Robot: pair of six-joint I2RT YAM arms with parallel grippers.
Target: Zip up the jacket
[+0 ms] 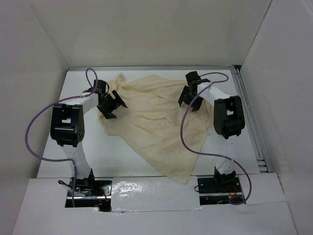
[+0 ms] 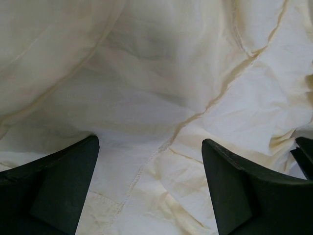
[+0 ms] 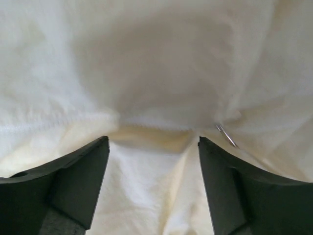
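The cream jacket (image 1: pixel 156 122) lies crumpled across the middle of the white table, one end trailing toward the near edge. My left gripper (image 1: pixel 111 105) hovers over its left edge, open and empty. In the left wrist view the jacket (image 2: pixel 161 98) fills the frame with stitched seams, and the gripper (image 2: pixel 150 147) stands wide open just above it. My right gripper (image 1: pixel 190 98) is over the jacket's upper right part, open. In the right wrist view the jacket (image 3: pixel 156 78) is folded just ahead of the open gripper (image 3: pixel 153 142), and a thin metal sliver (image 3: pixel 226 134) pokes out by the right finger.
White walls enclose the table (image 1: pixel 117 156) on three sides. Purple cables (image 1: pixel 34 132) loop from both arms. A metal rail (image 1: pixel 252 122) runs along the right side. The arm bases (image 1: pixel 88 186) sit at the near edge.
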